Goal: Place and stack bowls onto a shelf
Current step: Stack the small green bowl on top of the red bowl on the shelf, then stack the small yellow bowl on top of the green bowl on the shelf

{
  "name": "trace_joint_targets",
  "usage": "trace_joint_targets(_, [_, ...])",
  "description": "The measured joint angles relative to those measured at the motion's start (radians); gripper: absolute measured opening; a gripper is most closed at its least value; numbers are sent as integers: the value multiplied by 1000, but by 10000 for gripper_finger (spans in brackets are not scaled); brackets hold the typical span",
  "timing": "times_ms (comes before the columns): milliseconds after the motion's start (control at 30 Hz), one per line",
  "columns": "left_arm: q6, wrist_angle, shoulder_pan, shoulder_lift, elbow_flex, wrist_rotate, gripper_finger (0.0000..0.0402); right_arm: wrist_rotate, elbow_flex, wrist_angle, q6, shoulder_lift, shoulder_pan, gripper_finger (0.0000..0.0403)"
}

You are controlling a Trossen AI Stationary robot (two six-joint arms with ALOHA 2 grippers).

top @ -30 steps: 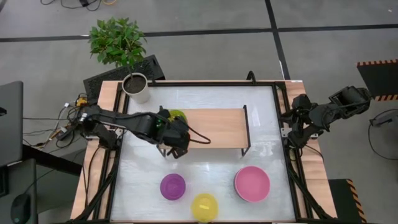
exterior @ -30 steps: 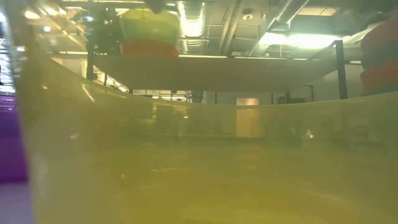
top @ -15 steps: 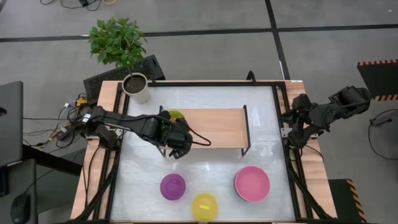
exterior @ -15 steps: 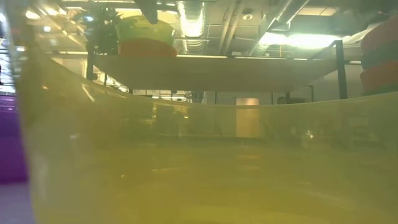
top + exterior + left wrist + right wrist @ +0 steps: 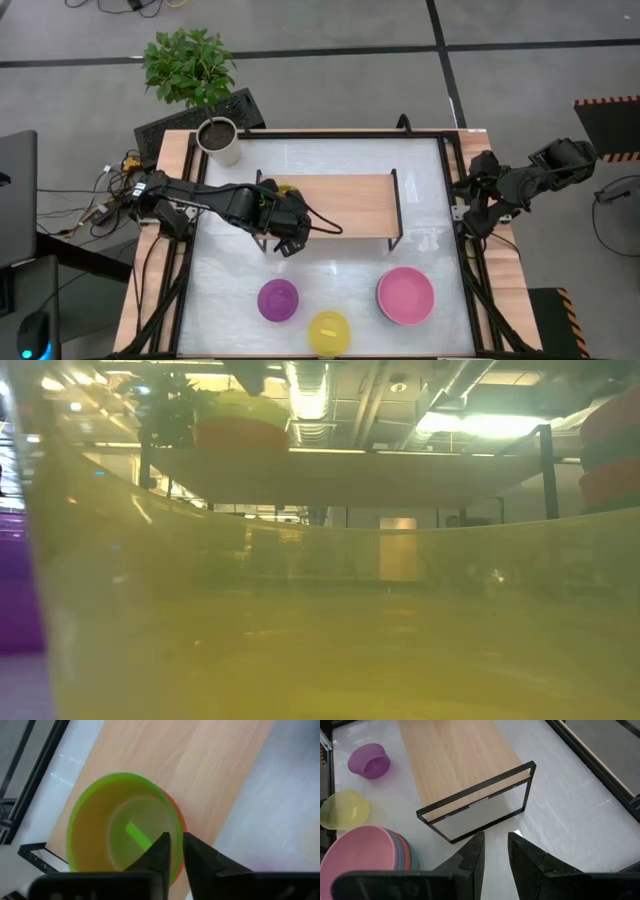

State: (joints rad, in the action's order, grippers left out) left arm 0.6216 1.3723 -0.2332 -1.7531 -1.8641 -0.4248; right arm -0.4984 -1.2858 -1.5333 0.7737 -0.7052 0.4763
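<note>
Overhead and both wrist views sharing the shelf [image 5: 345, 205]; table-level view pressed against a yellow bowl [image 5: 330, 620].

Two nested bowls [image 5: 122, 827] sit on the shelf's [image 5: 345, 205] left end, two single bowls and a stack of several more apparently before it.

Robotics lab or test bay. Grey floor [image 5: 330, 80] with black tape lines at frame top; a hazard-striped block [image 5: 607, 100] at right edge. Low view: exposed ceiling ducts [image 5: 345, 400] and strip lights [image 5: 500, 423] in upper half.
</note>
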Motion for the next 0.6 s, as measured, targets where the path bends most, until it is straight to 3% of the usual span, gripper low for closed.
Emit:
trace_joint_targets(200, [1, 0, 13, 0, -2, 0, 109, 0, 0, 0, -12, 0, 0, 113])
trace_joint_targets(333, [32, -7, 12, 0, -46, 7, 130, 0, 0, 0, -12, 0, 0, 113])
trace_joint_targets(600, [29, -199, -108, 2, -99, 285, 122, 0, 0, 1, -8, 0, 0, 113])
